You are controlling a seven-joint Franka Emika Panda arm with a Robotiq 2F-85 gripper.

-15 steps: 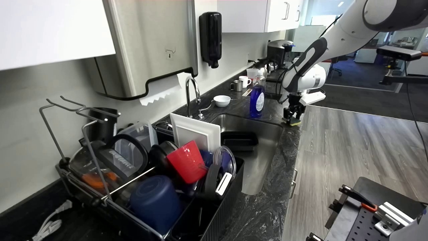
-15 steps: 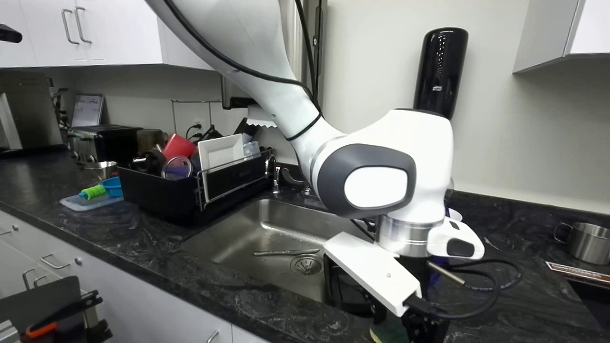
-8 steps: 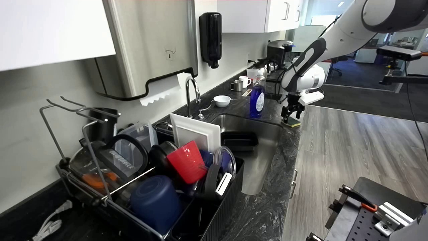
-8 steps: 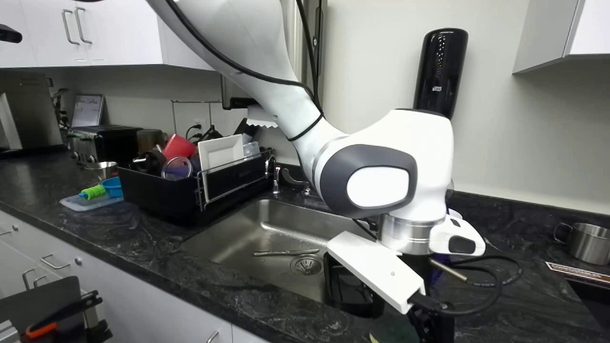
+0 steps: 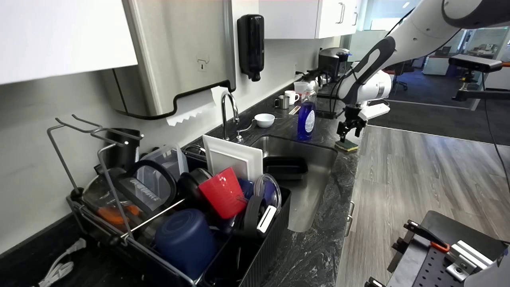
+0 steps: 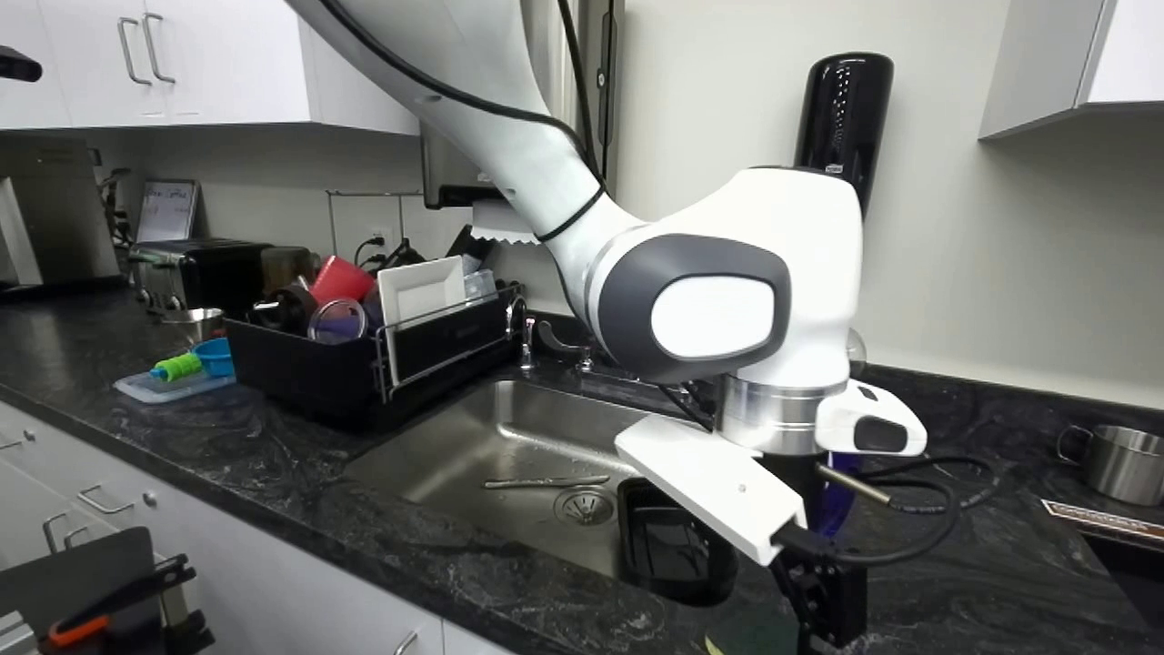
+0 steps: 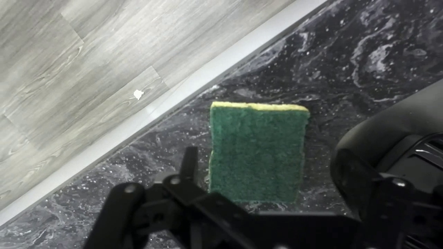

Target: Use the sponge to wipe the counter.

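Observation:
The sponge (image 7: 258,152), dark green on top with a yellow layer beneath, lies flat on the counter (image 7: 377,65) close to its front edge. In an exterior view the sponge (image 5: 346,146) sits just past the sink's far end; elsewhere only part of the sponge (image 6: 757,631) shows at the bottom border. Above it hangs my gripper (image 7: 268,155), its jaws spread wider than the sponge. One finger (image 7: 189,162) stands left of the sponge and the other to its right, with counter surface visible between each and the sponge. Nothing is gripped.
The sink (image 5: 324,191) holds a black tray (image 5: 285,167). A blue soap bottle (image 5: 306,121) stands beside the sink, near the arm. A full dish rack (image 6: 305,364) occupies the counter beyond the sink. Below the front edge is the wood-look floor (image 7: 86,58).
My gripper has opened and let go of the sponge, then risen a little above it. The sponge, tilted in the jaws a second ago, now lies flat on the counter.

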